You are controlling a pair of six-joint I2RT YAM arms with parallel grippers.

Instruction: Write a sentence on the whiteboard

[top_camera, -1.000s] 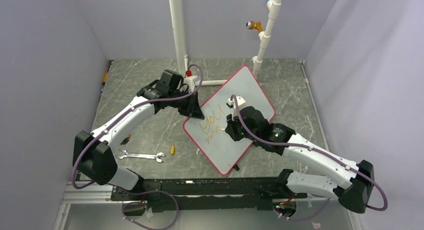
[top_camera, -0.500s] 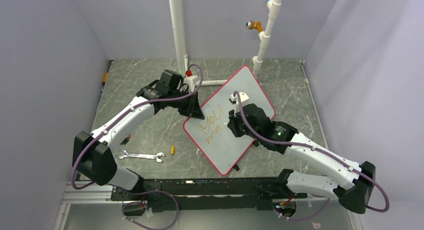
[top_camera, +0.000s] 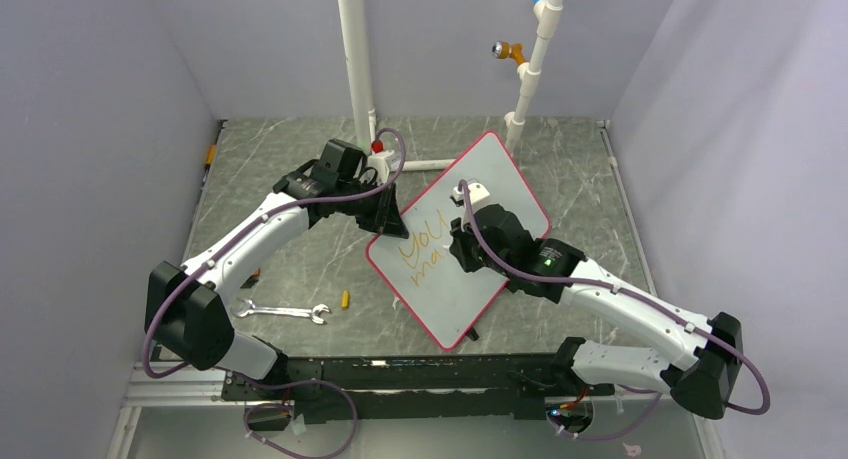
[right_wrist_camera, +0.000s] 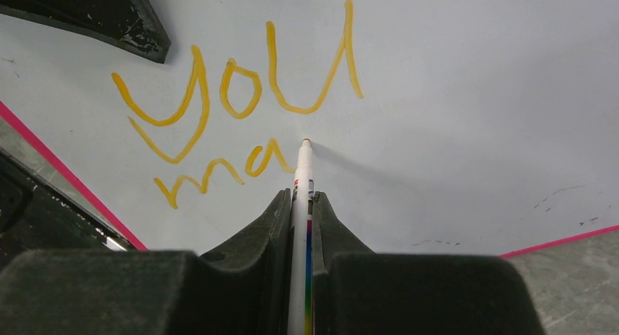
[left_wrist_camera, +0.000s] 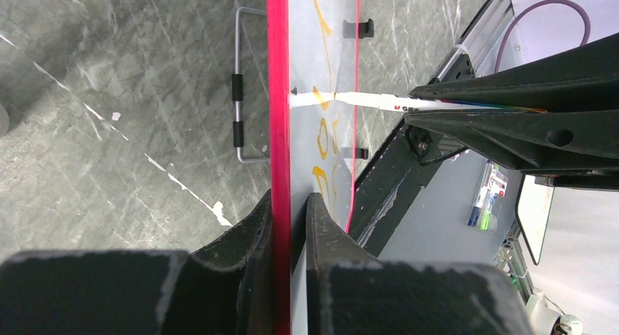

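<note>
The whiteboard [top_camera: 500, 184], pale with a thin red rim [left_wrist_camera: 277, 94], lies slanted on the table. My left gripper [top_camera: 390, 215] is shut on its left edge, one finger on each face [left_wrist_camera: 290, 201]. The sentence [top_camera: 424, 247] reads "You" over "ma" in orange-yellow strokes [right_wrist_camera: 233, 87]. Over the board's middle, my right gripper [top_camera: 462, 247] is shut on a white marker [right_wrist_camera: 301, 171] with a rainbow stripe. The marker's tip touches the board just right of the "a". The left wrist view shows the marker [left_wrist_camera: 365, 101] edge-on, meeting the board.
A silver wrench [top_camera: 282, 311] and a small yellow cap [top_camera: 346, 299] lie on the marble table left of the board. Two white pipes [top_camera: 355, 69] [top_camera: 530, 74] rise at the back. A wire bracket [left_wrist_camera: 238, 120] lies beside the board's edge.
The right gripper with the marker shifted slightly up the board, then back left by the "a". The left gripper and the board stayed still.
</note>
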